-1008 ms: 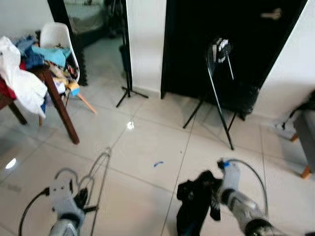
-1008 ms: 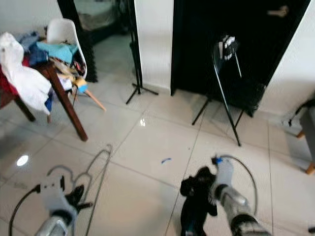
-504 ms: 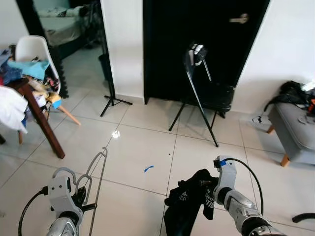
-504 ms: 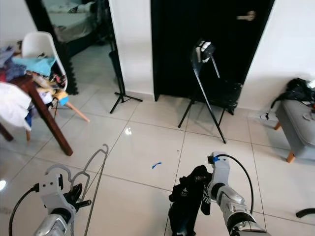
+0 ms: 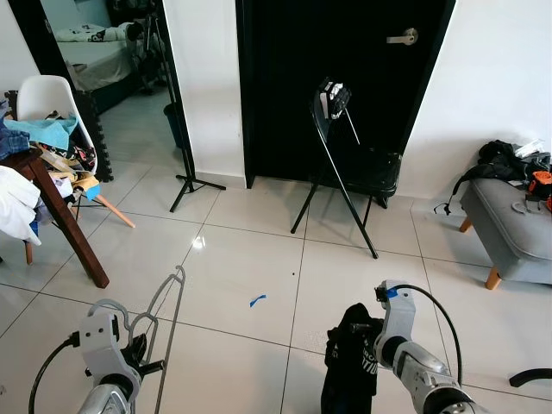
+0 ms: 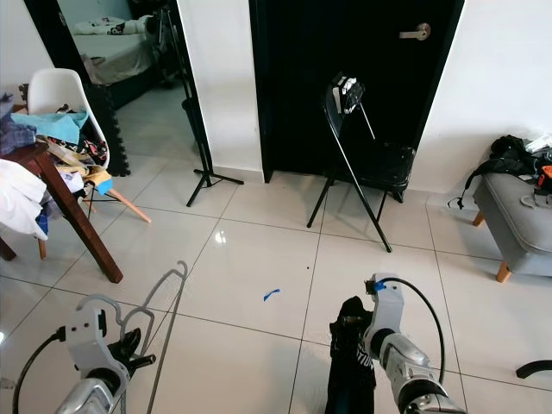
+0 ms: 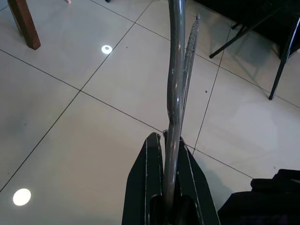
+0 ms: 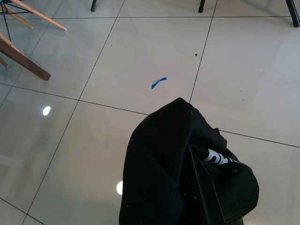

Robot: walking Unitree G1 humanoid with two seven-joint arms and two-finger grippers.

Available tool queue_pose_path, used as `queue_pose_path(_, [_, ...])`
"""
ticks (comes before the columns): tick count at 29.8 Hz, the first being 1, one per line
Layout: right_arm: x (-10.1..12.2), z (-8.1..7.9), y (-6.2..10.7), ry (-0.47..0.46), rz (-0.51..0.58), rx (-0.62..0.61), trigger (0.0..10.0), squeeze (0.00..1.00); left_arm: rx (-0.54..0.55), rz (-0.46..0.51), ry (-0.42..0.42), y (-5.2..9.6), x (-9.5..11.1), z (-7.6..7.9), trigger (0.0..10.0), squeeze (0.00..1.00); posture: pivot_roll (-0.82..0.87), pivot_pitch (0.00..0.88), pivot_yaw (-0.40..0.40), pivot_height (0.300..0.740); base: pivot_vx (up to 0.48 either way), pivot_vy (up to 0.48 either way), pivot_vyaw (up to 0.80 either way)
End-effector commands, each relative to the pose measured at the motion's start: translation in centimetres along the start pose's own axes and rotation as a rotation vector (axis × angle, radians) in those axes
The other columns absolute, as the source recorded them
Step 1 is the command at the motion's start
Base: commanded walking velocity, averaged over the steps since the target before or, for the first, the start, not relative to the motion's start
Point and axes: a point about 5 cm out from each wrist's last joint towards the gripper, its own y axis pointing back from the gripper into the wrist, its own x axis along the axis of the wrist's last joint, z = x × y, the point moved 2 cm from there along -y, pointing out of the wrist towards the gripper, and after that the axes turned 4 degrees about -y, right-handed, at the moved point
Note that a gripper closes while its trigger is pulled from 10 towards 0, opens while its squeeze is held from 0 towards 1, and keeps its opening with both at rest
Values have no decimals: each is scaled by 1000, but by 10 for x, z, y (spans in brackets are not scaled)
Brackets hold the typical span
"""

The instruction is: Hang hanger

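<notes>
A thin grey metal hanger (image 5: 165, 304) sticks up and forward from my left gripper (image 5: 141, 363), low on the left over the tiled floor. In the left wrist view the two black fingers (image 7: 151, 174) are shut on the hanger's wire (image 7: 176, 89). Low on the right, my right gripper (image 5: 369, 335) is shut on a black garment (image 5: 348, 366) with a white print, which hangs down in a bunch. The right wrist view has the garment (image 8: 161, 164) draped over the fingers (image 8: 204, 193), so most of them are hidden.
A black door (image 5: 345, 60) stands ahead, with a black folding chair (image 5: 335, 168) before it and a light stand (image 5: 178, 129) to its left. A wooden table (image 5: 62, 211) piled with clothes and a white chair (image 5: 41, 93) stand left. A grey stool (image 5: 509, 220) stands right.
The whole picture has swung, so the table slid left and the grey stool came into view: the camera moved. The garment now hangs straighter under the right gripper. Both holds are unchanged.
</notes>
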Motion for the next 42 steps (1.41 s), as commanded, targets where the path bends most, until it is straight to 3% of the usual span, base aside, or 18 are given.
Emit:
queue_pose_path(1, [1,1,1,14,19,7,10000,0,8,1,-23,1,1,-7,10000,0,-144,59,-9,740,0,0,0])
queue_pose_path(10, [4,1,1,26,35,-5,10000,0,11,7,-20,1,2,-8,10000,0,-140,82,-16,740,0,0,0])
queue_pose_path(17, [10,-1,-1,49,38,17,10000,0,29,46,-20,0,10,-9,10000,0,-121,121,-14,740,0,0,781])
queue_pose_path(27, [7,5,3,30,33,8,10000,0,10,48,-33,3,7,-1,10000,0,-115,90,-24,740,0,0,730])
queue_pose_path(42, [1,7,6,-3,35,0,10000,0,-11,80,-45,11,13,-3,10000,0,-101,124,-16,740,91,0,0])
